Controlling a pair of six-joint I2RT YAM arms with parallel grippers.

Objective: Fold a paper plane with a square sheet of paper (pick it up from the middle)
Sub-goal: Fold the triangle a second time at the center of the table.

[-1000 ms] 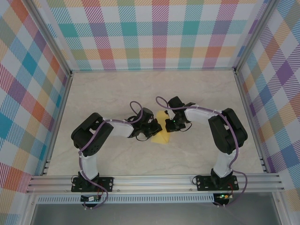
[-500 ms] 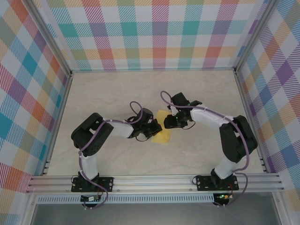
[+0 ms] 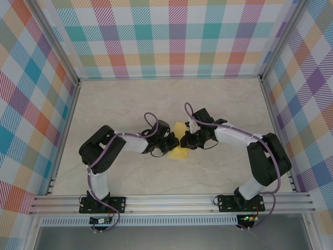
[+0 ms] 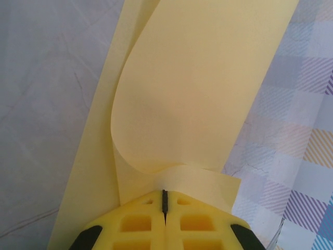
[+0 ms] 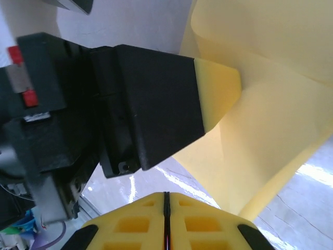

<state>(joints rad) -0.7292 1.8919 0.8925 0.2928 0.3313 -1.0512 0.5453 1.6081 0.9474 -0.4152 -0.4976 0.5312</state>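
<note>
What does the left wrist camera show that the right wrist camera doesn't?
Left wrist: the left gripper seen from behind, shut on a curled flap of the square sheet of paper, with the checked wall beyond. Right wrist: the right gripper shut, and the left gripper seen from the side, black body and yellow tip. Both: the paper bowed up over the pale table.

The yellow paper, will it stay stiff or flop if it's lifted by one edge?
Likely floppy: the yellow paper curls in a loose loop at the left gripper. Probably very light and easily creased, since it looks like a thin sheet.
</note>
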